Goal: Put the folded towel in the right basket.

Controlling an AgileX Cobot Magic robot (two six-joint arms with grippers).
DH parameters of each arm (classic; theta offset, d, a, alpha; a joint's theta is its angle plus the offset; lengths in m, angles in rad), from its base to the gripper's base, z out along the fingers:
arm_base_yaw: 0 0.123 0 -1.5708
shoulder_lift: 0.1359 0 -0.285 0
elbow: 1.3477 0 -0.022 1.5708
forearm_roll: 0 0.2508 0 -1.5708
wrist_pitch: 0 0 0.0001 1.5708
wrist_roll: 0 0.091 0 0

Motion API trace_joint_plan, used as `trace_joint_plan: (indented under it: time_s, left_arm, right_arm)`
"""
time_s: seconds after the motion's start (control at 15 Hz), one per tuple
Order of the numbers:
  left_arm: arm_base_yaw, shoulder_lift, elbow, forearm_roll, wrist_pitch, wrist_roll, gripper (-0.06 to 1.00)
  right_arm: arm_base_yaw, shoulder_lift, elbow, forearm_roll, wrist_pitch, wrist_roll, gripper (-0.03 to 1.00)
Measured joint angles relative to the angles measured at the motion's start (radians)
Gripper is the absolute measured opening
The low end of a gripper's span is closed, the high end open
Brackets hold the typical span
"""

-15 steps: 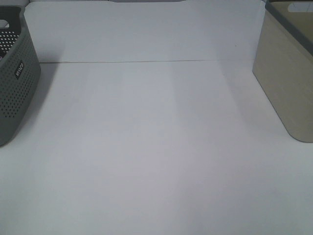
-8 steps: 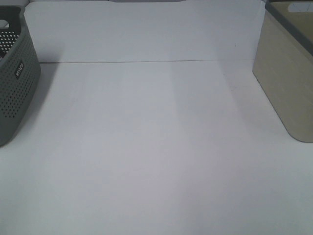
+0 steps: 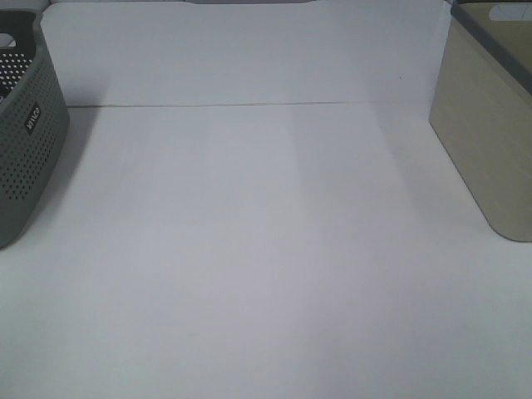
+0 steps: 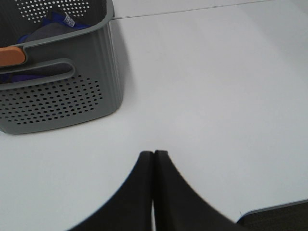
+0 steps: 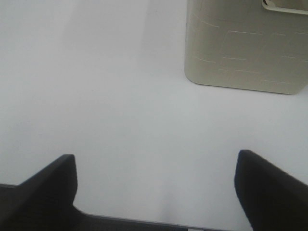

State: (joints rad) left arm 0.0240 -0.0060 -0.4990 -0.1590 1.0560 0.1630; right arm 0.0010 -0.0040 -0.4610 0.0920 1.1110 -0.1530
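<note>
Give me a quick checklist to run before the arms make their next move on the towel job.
1. Towel found: not ok. No folded towel lies on the table; cloth shows only inside the grey basket.
2. Right basket in place: ok, at the table's right edge.
3. Right basket has room: cannot tell, inside hidden.
4. Left gripper ready to grasp: not ok, jaws shut.
5. Right gripper ready: ok, open and holding nothing.
6. Path between the baskets: ok, nothing stands there.
</note>
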Motion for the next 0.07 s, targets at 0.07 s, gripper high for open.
trace_joint_plan:
  time_s: [0.07]
  left_arm:
    - [0.0,0.0,0.0,0.0,0.0,0.0,0.0]
  right_arm:
    - [0.0,0.0,0.0,0.0,0.0,0.0,0.86]
